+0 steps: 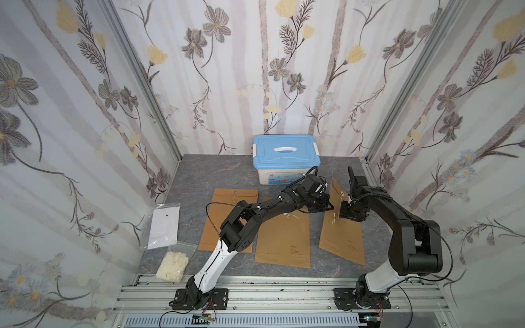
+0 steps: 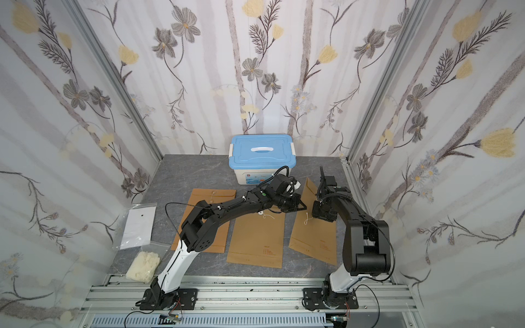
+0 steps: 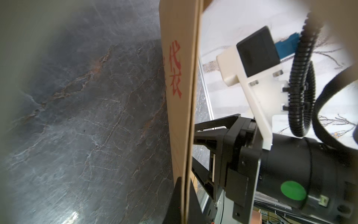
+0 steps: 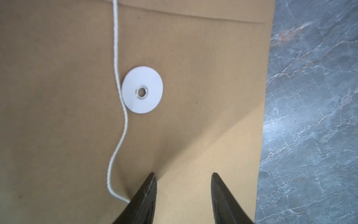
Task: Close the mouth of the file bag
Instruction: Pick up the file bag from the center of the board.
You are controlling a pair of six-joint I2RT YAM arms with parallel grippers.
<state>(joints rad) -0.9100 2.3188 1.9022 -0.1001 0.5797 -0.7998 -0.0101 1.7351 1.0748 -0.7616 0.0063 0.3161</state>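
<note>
The rightmost file bag [image 1: 343,235] is lying tilted on the table [image 1: 199,176], one edge being raised by the left gripper [image 3: 185,186], whose fingers are clamping together on the paper. The right gripper [image 4: 183,192] is hovering over the bag's face, fingers apart and holding nothing. The string [image 4: 116,58] is trailing loose past the white disc [image 4: 142,89], just beside one fingertip, not wound. Likely failures: the right fingers closing on paper rather than the thin string and creasing the face, the narrow edge pinch slipping under pressure and dropping the bag flat, or slack string sliding off the disc instead of catching beneath it.
</note>
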